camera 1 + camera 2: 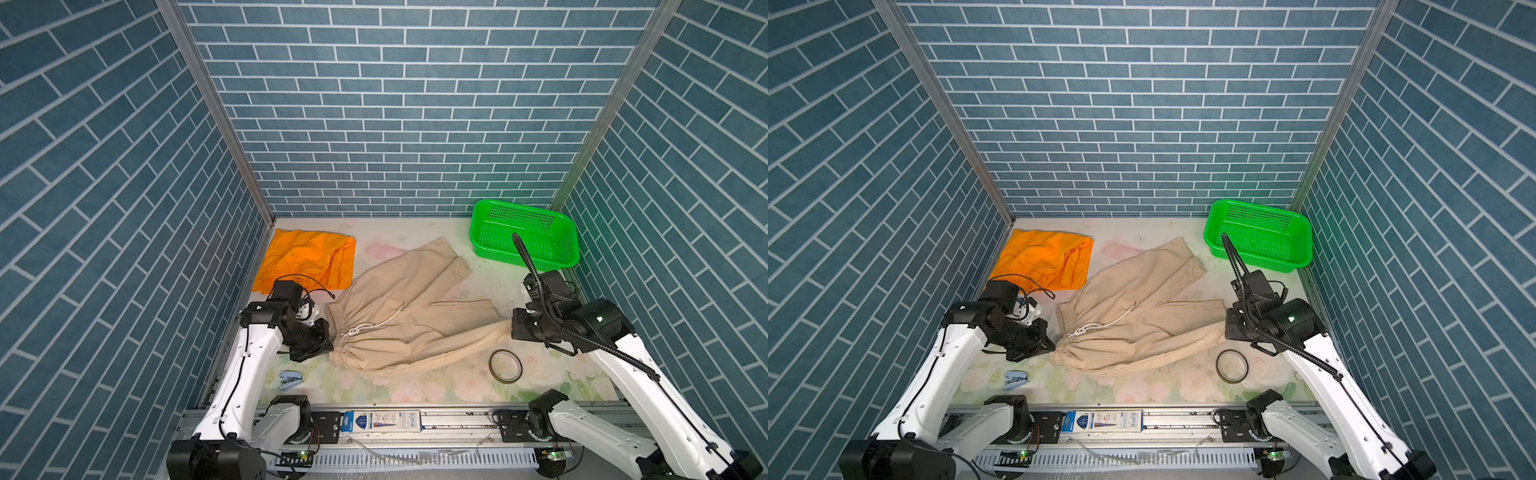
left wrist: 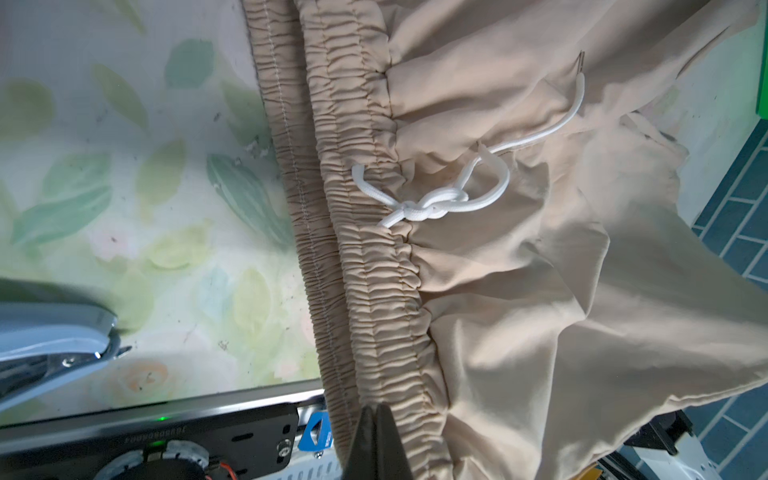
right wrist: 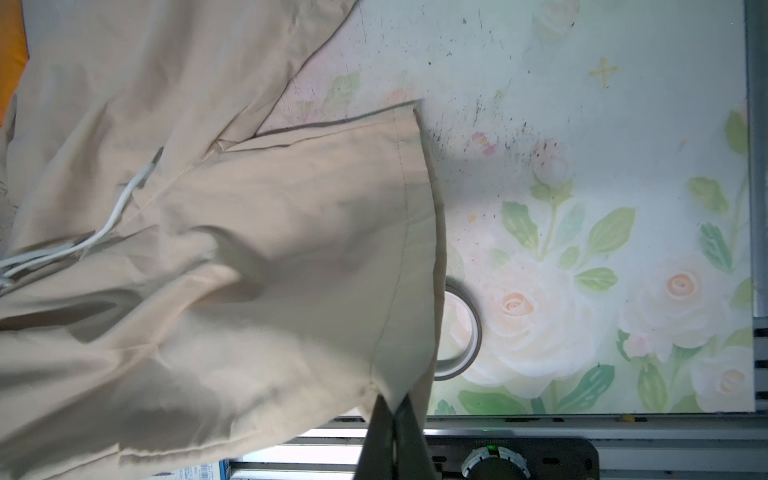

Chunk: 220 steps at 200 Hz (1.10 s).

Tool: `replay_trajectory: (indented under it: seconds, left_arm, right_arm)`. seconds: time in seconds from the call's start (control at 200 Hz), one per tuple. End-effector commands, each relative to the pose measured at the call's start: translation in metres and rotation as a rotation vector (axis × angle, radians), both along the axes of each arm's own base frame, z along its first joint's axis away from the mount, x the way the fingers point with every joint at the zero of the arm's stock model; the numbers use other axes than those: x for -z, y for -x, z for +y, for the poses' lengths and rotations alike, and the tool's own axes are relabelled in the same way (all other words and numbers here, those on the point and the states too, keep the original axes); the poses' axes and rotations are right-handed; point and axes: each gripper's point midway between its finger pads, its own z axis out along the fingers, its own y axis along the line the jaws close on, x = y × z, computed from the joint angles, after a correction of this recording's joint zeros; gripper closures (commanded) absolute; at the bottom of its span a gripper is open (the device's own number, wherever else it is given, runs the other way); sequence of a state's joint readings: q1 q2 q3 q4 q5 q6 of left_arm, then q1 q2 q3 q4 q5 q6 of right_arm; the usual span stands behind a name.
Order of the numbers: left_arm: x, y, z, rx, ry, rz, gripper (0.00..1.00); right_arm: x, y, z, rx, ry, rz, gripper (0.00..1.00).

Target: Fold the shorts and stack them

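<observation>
Left wrist view, Mia: how do the beige shorts (image 2: 540, 291) look up close?

Soft and rumpled, Tom. The gathered elastic waistband (image 2: 365, 270) runs in tight ribs. A white drawstring (image 2: 432, 205) is knotted just beside it, with one loose end trailing over the cloth. The left gripper (image 2: 376, 419) is clenched on the near end of that waistband.

And the right gripper (image 3: 394, 411)?

Its wrist view shows it pinched tight on the corner of a stitched leg hem (image 3: 401, 249). The cloth sags away from it in shallow folds.

Where does the pair sit?

In both top views it lies spread across the middle of the flowered table (image 1: 415, 388), waist toward the left arm, legs fanned toward the right. The far leg points at the green basket (image 1: 519, 217) and the near leg reaches the right gripper. The near edge runs drawn between the two grips, and a tape roll (image 1: 505, 365) lies just beside that edge.

The orange shorts (image 1: 307, 259)?

Bright, creased, lying loosely flat in the far left corner, just beside the beige waist. I cannot tell whether they touch.
</observation>
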State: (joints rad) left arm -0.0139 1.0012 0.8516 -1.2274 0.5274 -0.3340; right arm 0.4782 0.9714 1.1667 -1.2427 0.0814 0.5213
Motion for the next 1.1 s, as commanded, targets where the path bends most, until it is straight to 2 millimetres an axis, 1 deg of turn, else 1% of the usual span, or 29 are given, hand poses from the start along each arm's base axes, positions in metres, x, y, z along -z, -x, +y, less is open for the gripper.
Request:
replay_trajectory:
  seconds: [0.0,0.07,0.22,0.305,0.34,0.41,0.5,0.635,0.77,0.82,0.825,0.84,0.975,1.05,1.075,1.08,1.095]
  left_arm:
    - [0.001,0.025,-0.005,0.035,0.029,0.086,0.99]
    - [-0.002,0.020,-0.005,0.041,0.027,0.068,0.99]
    - [-0.013,-0.003,-0.007,0.035,0.042,0.008,0.97]
    - [-0.013,-0.016,-0.008,0.036,0.046,-0.008,0.97]
    - [-0.012,-0.020,-0.008,0.041,0.046,-0.006,0.97]
    - [-0.007,-0.030,-0.006,0.048,0.030,0.002,0.97]
    - [-0.004,-0.045,-0.005,0.050,0.036,0.004,0.97]
    - [0.003,-0.062,0.001,0.059,0.021,0.017,0.97]
    - [0.013,-0.070,0.011,0.061,0.013,0.056,0.97]
    - [0.017,-0.073,0.016,0.058,0.009,0.067,0.97]
    - [0.017,-0.073,0.016,0.058,0.009,0.068,0.97]
    - [0.018,-0.073,0.018,0.058,0.008,0.073,0.97]
    - [0.027,-0.077,0.032,0.056,-0.016,0.102,0.97]
    - [0.033,-0.081,0.037,0.055,-0.017,0.112,0.97]
    - [0.035,-0.082,0.039,0.052,-0.018,0.118,0.97]
    - [0.036,-0.083,0.039,0.050,-0.018,0.118,0.97]
    - [0.036,-0.084,0.039,0.048,-0.015,0.120,0.97]
  right_arm:
    - [-0.006,-0.017,-0.003,-0.070,0.046,0.014,1.00]
    - [-0.014,-0.042,0.002,-0.094,0.017,-0.012,1.00]
    - [-0.036,-0.101,0.015,-0.160,-0.009,-0.079,1.00]
    - [-0.039,-0.135,0.018,-0.185,-0.006,-0.088,1.00]
    - [-0.040,-0.146,0.025,-0.215,-0.038,-0.083,1.00]
    - [-0.038,-0.172,0.031,-0.241,-0.052,-0.086,1.00]
    - [-0.034,-0.199,0.040,-0.278,-0.075,-0.080,1.00]
    - [-0.028,-0.231,0.052,-0.320,-0.095,-0.058,1.00]
    - [-0.027,-0.256,0.067,-0.357,-0.141,-0.066,1.00]
    - [-0.023,-0.265,0.070,-0.361,-0.144,-0.057,1.00]
    - [-0.019,-0.266,0.070,-0.361,-0.143,-0.050,1.00]
    - [-0.021,-0.269,0.071,-0.361,-0.143,-0.055,1.00]
    - [-0.004,-0.290,0.078,-0.370,-0.159,-0.038,1.00]
    - [0.009,-0.300,0.084,-0.377,-0.174,-0.026,1.00]
    - [0.008,-0.302,0.086,-0.381,-0.181,-0.033,1.00]
    - [0.015,-0.304,0.087,-0.382,-0.183,-0.021,1.00]
    - [0.022,-0.307,0.088,-0.383,-0.187,-0.014,1.00]
